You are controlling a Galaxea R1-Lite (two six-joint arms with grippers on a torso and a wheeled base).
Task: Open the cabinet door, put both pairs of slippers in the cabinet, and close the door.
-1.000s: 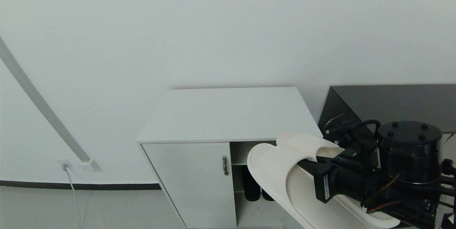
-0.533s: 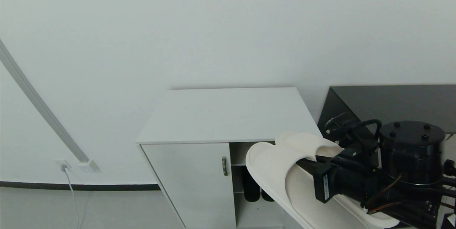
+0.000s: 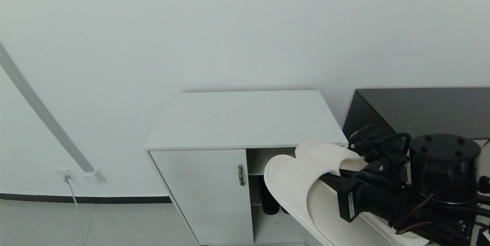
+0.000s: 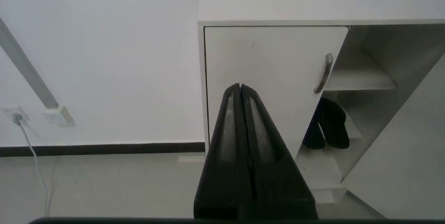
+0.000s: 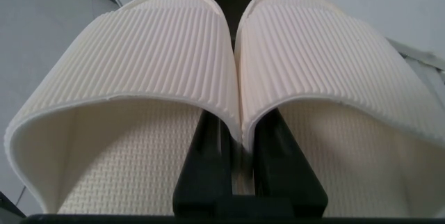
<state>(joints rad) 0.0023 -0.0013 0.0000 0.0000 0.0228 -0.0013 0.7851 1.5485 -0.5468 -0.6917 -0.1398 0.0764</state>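
White wall (image 3: 229,28) backs the cabinet (image 3: 245,119), open ahead of the right gripper (image 5: 240,147), which pinches the cream slippers (image 5: 139,57) by their inner edges, toes forward, likely for shelving by the black pair (image 4: 327,123). Left gripper (image 4: 240,92) is clenched, empty.

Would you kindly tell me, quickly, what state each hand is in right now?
Left hand: closed, holding nothing.
Right hand: closed on the pair of white slippers.
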